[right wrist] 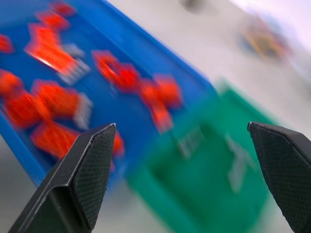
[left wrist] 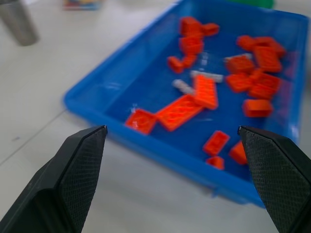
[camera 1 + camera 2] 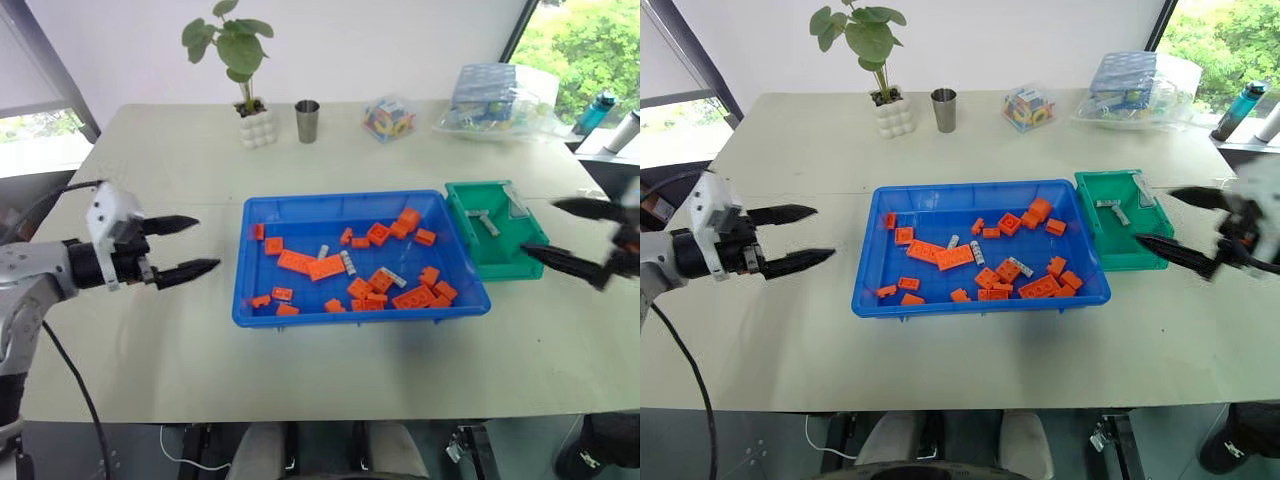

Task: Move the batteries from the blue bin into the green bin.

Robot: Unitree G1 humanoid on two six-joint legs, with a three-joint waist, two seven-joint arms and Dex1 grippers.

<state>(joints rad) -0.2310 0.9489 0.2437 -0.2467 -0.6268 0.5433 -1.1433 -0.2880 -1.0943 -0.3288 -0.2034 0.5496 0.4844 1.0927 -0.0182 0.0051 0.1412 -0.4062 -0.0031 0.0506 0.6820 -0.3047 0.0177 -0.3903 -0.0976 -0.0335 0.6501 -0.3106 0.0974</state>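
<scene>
Wide shallow bright blue plastic bin [image 3: 262,308] mid pale surface [image 3: 150,360], full of orange toy bricks [image 3: 326,267] w/ few small silver-grey cylinder batteries [image 3: 347,263] mixed in. Small dark green plastic bin [image 3: 458,210] touching its right side, couple batteries inside already. Left pincer [image 3: 192,246] wide open, empty, left of blue bin. Right pincer [image 3: 556,231] also spread wide, nothing held, by green bin.

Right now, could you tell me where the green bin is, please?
In the head views, the green bin sits on the table against the right end of the blue bin, with the open right tool just beside it.
</scene>
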